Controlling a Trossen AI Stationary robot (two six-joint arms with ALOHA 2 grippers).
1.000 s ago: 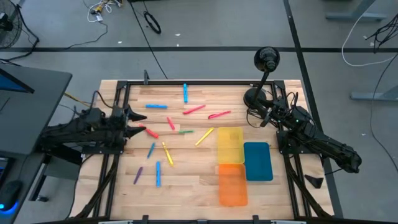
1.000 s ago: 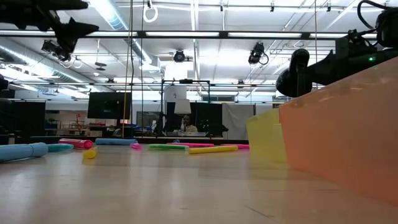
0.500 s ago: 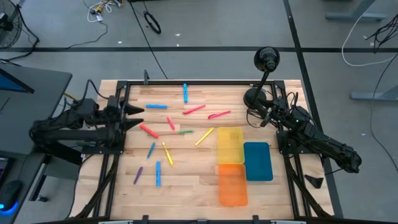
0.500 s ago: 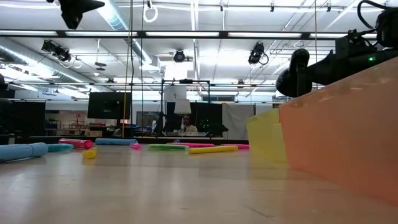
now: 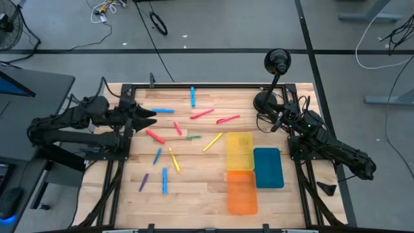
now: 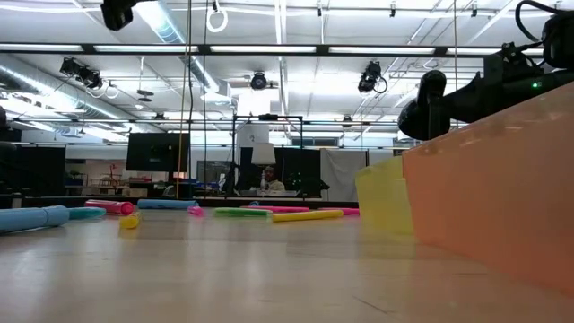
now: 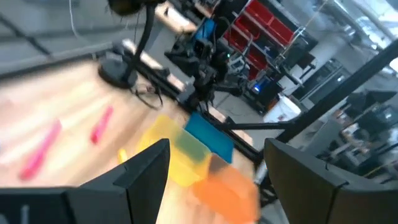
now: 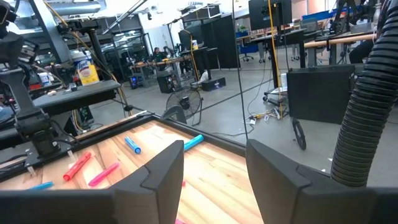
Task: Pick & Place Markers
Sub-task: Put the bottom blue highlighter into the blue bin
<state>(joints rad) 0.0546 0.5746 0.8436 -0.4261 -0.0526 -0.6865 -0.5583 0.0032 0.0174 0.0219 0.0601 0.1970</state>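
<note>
— Table (image 5: 278, 200) first, please: what do you see on it?

— Wooden planks with a dark frame around. On the right half lie three flat trays: the yellow tray (image 5: 239, 150), the orange tray (image 5: 242, 192) touching its near end, and the blue tray (image 5: 268, 167) just beside both, toward the right edge.

— And the arms?

— The left arm lies over the left edge of the table. The left gripper (image 5: 147, 118) hangs above the wood with its fingers spread wide and nothing between them. The right arm waits at the right edge, and the right gripper (image 5: 279, 120) is near the black lamp base (image 5: 265, 101) at the far right corner. Its fingers stand apart and they hold nothing.

— Where are the markers (image 5: 176, 139)?

— All are on the bare wood of the left and middle part, none in a tray. A blue marker (image 5: 162, 110) lies just in front of the left gripper, and a red marker (image 5: 154, 136) is near it too. Far side: another blue one (image 5: 193, 96), then two pink markers (image 5: 202, 114) (image 5: 228, 120). In the middle are a green marker (image 5: 193, 137) and a yellow marker (image 5: 212, 142), which reaches almost to the yellow tray. Near side: a purple marker (image 5: 143, 182) and one more blue marker (image 5: 164, 180).

— Anything from the low view?

— The orange tray fills its right side, and the markers lie in a row far behind.
</note>
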